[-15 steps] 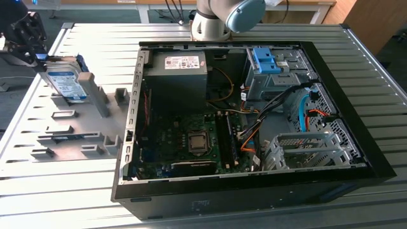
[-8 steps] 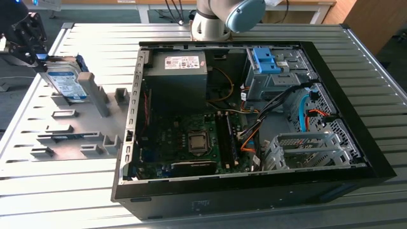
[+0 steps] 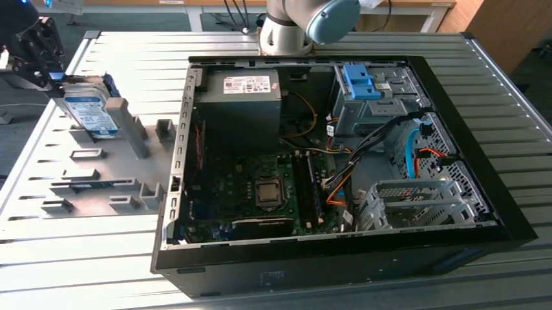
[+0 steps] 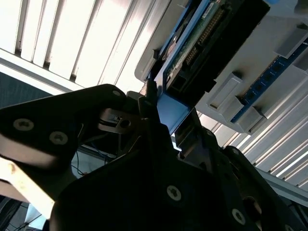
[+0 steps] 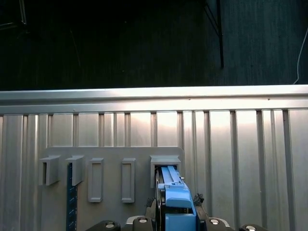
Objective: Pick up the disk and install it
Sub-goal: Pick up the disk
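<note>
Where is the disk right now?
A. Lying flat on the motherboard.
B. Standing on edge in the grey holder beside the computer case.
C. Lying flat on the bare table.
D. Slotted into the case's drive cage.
B: the disk stands on edge in the grey holder, to the exterior view's left of the open computer case.

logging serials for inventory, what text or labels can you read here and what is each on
None can be read.
the disk: white-and-blue label, print too small to read.
grey power supply box: white sticker, print too small to read.
computer case: small mark on its front, unreadable.
</note>
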Available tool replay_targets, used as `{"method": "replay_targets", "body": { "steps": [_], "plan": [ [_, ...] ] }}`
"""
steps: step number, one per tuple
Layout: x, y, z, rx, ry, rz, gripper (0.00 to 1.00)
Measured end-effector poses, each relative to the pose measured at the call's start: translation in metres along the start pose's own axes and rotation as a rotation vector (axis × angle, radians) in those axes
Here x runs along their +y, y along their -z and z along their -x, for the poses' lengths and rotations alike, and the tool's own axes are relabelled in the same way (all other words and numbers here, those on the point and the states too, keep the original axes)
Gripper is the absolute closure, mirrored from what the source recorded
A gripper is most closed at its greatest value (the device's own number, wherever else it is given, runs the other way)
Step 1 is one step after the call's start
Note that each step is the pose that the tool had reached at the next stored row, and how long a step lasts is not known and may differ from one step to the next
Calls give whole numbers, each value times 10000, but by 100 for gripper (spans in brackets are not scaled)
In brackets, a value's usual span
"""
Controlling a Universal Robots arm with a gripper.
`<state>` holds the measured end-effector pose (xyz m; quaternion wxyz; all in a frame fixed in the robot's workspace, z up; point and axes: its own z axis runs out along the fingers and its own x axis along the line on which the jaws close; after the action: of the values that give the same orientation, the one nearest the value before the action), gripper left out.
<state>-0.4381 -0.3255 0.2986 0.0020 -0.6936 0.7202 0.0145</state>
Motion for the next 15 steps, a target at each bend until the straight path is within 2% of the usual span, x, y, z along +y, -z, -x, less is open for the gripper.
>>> {"method": "replay_targets", "body": {
  "steps": [2,3,15],
  "plan": [
    [0,0,0,2,1,2,61],
    [1,1,1,3,1,4,55],
    [-2,-81,6,8,1,6,55]
  ]
}}
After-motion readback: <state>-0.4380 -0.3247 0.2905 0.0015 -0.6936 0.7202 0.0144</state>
